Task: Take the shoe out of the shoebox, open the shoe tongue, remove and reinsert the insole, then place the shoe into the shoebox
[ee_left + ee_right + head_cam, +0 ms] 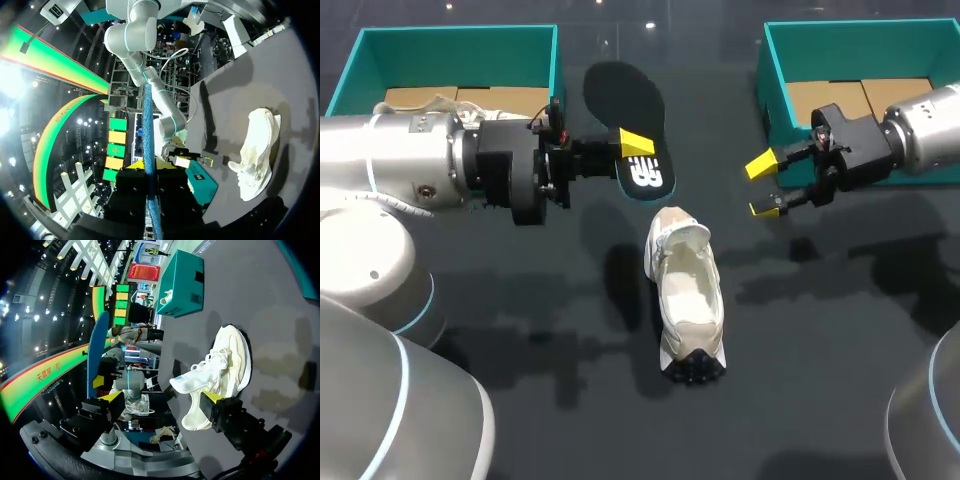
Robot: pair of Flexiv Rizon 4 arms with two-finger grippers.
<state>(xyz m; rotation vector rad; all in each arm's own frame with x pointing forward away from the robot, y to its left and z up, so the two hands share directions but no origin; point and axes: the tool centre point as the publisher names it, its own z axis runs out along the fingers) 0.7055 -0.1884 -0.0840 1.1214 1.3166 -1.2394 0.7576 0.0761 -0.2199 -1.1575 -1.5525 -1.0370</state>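
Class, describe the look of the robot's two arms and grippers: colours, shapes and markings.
Both the left arm and right arm are rounded silver-grey tubes with thin light-blue joint rings. The left gripper and right gripper are black blocky units with yellow wedge tips.

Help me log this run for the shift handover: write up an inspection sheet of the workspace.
Surface: dark table, bare around the shoe.
Job's things: white shoe lies on the table, outside both boxes and apart from both grippers. The black insole is out of the shoe and held above the table. Teal left shoebox and right shoebox sit at the far edge.
Clutter: a pale item, possibly a second shoe, is in the left shoebox.
Grippers: left gripper is shut on the insole. Right gripper is open and empty, beside the right shoebox.
Cables: nothing seen loose on the table.
Surroundings: nothing seen reaching over the table.
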